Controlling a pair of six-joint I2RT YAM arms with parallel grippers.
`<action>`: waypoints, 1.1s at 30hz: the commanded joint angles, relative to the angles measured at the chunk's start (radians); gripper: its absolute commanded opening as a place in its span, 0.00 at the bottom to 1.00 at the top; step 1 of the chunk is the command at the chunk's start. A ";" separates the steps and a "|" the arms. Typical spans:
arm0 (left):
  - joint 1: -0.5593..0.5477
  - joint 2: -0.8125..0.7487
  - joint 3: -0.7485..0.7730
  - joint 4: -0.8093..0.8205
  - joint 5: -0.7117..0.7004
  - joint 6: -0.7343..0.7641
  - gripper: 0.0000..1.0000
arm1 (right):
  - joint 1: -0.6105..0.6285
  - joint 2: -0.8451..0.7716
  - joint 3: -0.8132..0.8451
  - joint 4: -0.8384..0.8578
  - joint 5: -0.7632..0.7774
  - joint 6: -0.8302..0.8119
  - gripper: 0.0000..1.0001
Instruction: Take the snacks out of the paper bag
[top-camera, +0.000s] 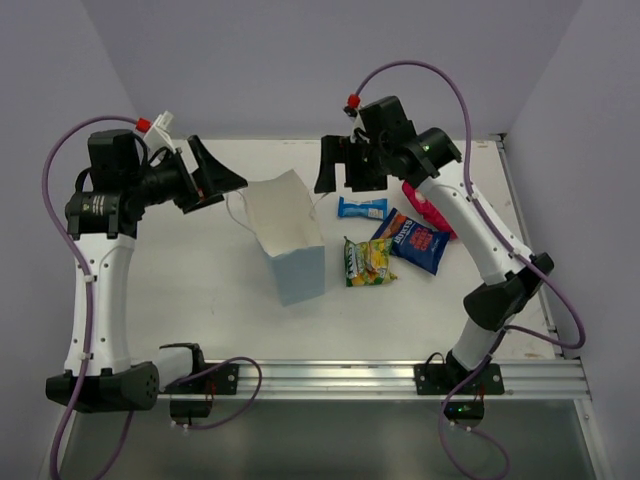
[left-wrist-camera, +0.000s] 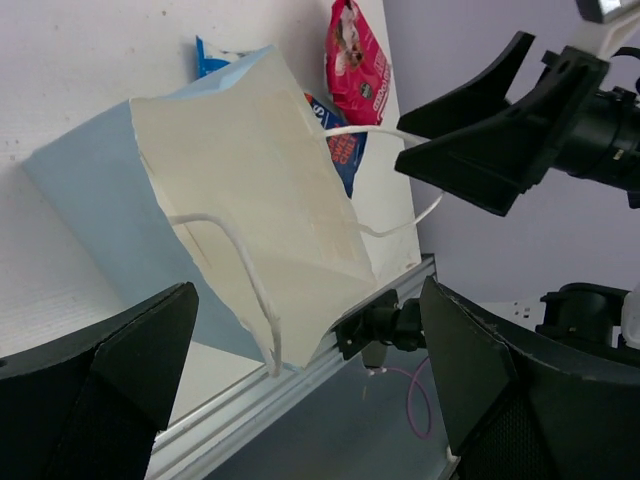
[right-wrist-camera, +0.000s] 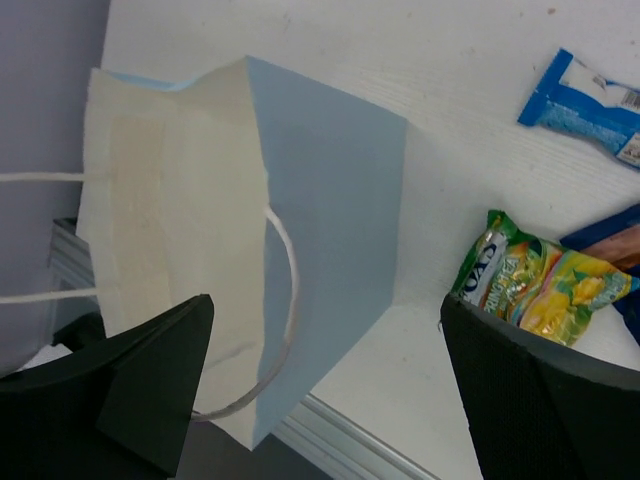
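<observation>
Right wrist, unlike left, shows the yellow-green packet (right-wrist-camera: 545, 290).

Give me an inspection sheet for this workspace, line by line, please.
Surface: white table, metal rail along its near edge.
Job's things: paper bag standing, mouth open, no packet seen inside; slim blue-white bar, red-pink pouch, dark blue packet and yellow-green packet lie on the table to its right.
Clutter: nothing seen.
Grippers: left gripper and right gripper open, empty, either side of the bag's mouth.
Cables: purple cables loop off both arms.
Surroundings: plain lilac walls.
</observation>
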 joint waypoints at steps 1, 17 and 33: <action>0.009 -0.051 -0.012 0.142 0.050 -0.035 1.00 | 0.000 -0.125 -0.084 0.041 0.018 -0.029 0.99; 0.009 -0.198 0.020 0.056 -0.149 -0.027 1.00 | 0.000 -0.430 -0.419 0.129 0.086 -0.024 0.99; 0.009 -0.474 -0.241 -0.080 -0.326 -0.018 1.00 | -0.001 -0.840 -0.853 0.040 0.320 0.176 0.99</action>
